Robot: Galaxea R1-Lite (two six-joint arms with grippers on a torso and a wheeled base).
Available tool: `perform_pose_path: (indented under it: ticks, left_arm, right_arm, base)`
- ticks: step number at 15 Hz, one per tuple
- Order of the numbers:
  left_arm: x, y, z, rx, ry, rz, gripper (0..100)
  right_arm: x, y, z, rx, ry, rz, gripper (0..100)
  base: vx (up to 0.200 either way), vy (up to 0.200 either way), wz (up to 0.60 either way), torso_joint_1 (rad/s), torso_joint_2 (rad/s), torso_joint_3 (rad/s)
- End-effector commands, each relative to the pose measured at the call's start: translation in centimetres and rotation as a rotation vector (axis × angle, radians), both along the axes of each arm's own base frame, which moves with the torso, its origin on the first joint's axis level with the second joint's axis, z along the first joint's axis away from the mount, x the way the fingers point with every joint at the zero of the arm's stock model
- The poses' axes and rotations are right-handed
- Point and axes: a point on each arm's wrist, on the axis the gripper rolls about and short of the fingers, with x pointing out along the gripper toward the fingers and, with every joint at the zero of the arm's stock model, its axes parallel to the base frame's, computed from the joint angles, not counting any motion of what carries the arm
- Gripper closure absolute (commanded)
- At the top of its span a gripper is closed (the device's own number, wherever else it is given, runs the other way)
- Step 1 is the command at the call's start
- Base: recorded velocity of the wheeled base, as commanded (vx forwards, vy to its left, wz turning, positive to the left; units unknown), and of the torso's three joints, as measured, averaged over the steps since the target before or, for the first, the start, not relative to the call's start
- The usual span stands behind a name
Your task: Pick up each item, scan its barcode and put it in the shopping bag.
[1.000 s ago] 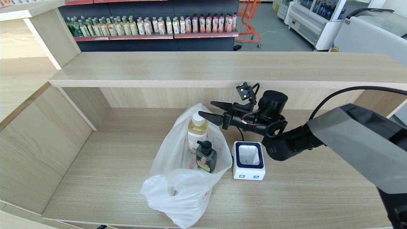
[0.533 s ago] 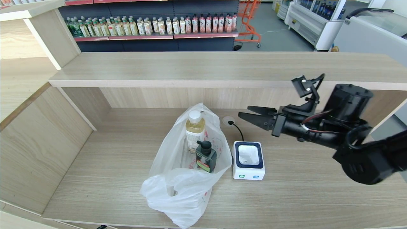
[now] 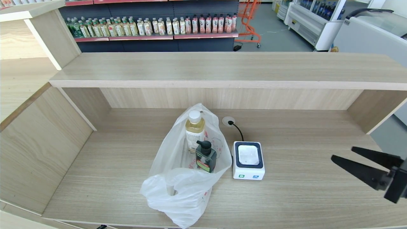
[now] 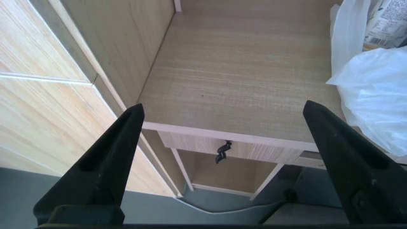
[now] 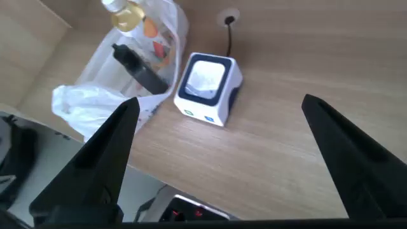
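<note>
A white plastic shopping bag [image 3: 181, 181] stands open in the middle of the counter. Inside it are a pale yellow drink bottle [image 3: 195, 128] with a white cap and a dark pump bottle [image 3: 206, 156]. The white barcode scanner [image 3: 248, 160] sits just right of the bag, with its cable running to a hole in the counter. My right gripper [image 3: 341, 154] is open and empty at the far right, well clear of the scanner. The right wrist view has the bag [image 5: 95, 102], the bottles and the scanner [image 5: 208, 89] between its open fingers. My left gripper [image 4: 222, 117] is open past the counter's near left edge.
The wooden counter [image 3: 302, 190] has a raised back shelf [image 3: 222, 68] and side walls [image 3: 41, 143]. Store shelves of drinks [image 3: 152, 25] stand far behind. The bag's edge [image 4: 375, 83] lies to one side in the left wrist view.
My right arm has drawn back from over the bag to the far right and higher, leaving the yellow bottle standing in the bag. The gripper stays open.
</note>
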Motion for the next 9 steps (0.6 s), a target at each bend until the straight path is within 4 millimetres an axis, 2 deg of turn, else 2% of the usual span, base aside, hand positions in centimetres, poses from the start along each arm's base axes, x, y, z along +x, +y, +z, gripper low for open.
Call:
perform_pose_path:
  ticks: [1,4,5,7,9]
  left_arm:
    - [0.0,0.0,0.0,0.0,0.0,0.001,0]
    - [0.0,0.0,0.0,0.0,0.0,0.001,0]
    - [0.0,0.0,0.0,0.0,0.0,0.001,0]
    - [0.0,0.0,0.0,0.0,0.0,0.001,0]
    - [0.0,0.0,0.0,0.0,0.001,0.001,0]
  right_arm:
    - [-10.3,-1.6,-5.0,-0.094,-0.065,-0.34,0]
    - [-14.1,-1.6,-10.3,-0.111,-0.135,-0.401,0]
    - [-14.4,-1.6,-10.2,-0.112,-0.122,-0.369,0]
    - [-14.7,-1.6,-10.0,-0.102,-0.253,-0.349,0]
    - [-14.7,-1.6,-10.0,-0.102,-0.255,-0.348,0]
  base:
    - [0.0,0.0,0.0,0.0,0.0,0.0]
    - [0.0,0.0,0.0,0.0,0.0,0.0]
    - [0.0,0.0,0.0,0.0,0.0,0.0]
    - [0.0,0.0,0.0,0.0,0.0,0.0]
    - [0.0,0.0,0.0,0.0,0.0,0.0]
